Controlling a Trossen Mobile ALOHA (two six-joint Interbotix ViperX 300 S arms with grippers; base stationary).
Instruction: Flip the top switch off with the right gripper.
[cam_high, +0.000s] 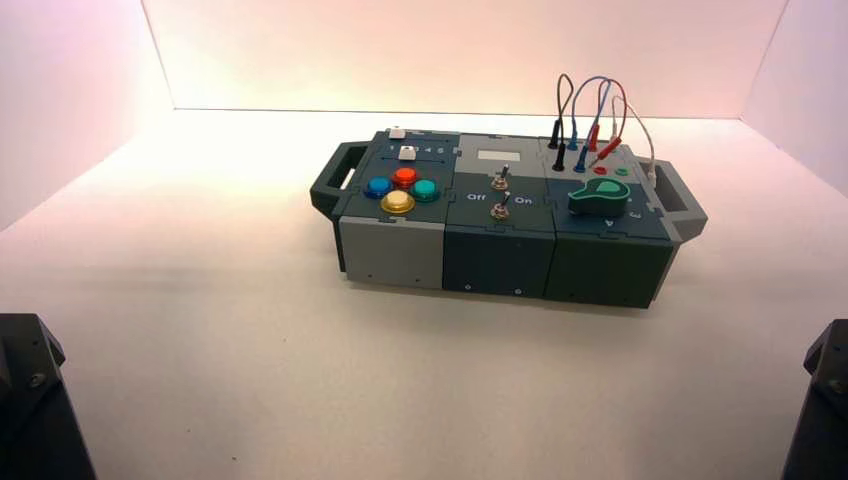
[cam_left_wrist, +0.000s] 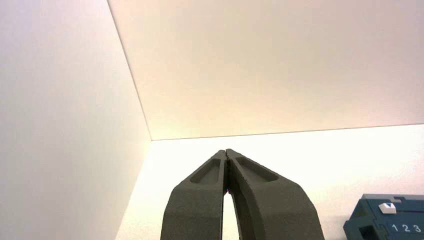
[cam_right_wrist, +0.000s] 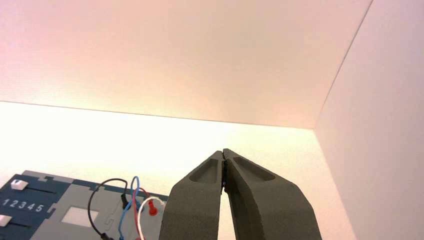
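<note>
While the dark right gripper (cam_right_wrist: 223, 156) sits clenched, empty, well short of the box (cam_high: 497, 262), the tiny silver top switch (cam_high: 503, 178) stands roughly upright mid-panel; left gripper (cam_left_wrist: 227, 156) likewise clenched.

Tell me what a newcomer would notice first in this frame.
The dark box on the white table, with its cluster of coloured push buttons at its left end and looping wires at its right. Two small silver switches sit mid-box, the top switch untouched. The left gripper and right gripper are shut, parked away from the box.
</note>
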